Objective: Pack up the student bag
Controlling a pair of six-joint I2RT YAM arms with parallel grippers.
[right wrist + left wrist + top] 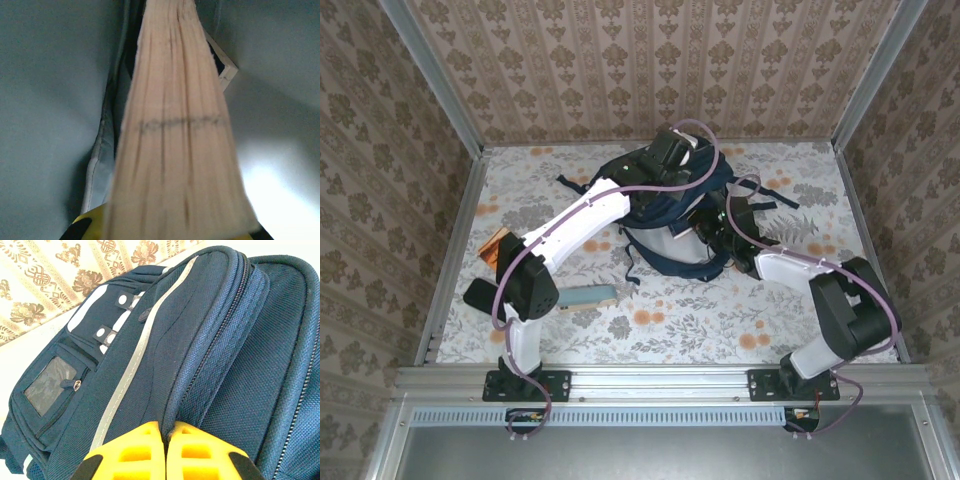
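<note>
The student bag [665, 215], navy with white stripes, lies at the middle back of the table. In the left wrist view its front panel [150, 340] has a grey reflective stripe, and a zipper seam runs beside it. My left gripper [166, 427] is at the bag's top [670, 155], shut on a fold of navy fabric along that seam. My right gripper [708, 225] reaches into the bag's opening. It is shut on a thick book [175, 125] seen edge-on, its pale pages blurred. One yellow finger [89, 222] shows beside the book. Pale lining [50, 100] surrounds it.
A small orange-brown object [497, 245] lies at the table's left edge. A flat teal-grey item [585, 297] rests near the left arm's base. Loose dark straps [765, 195] trail right of the bag. Metal rails and patterned walls enclose the table.
</note>
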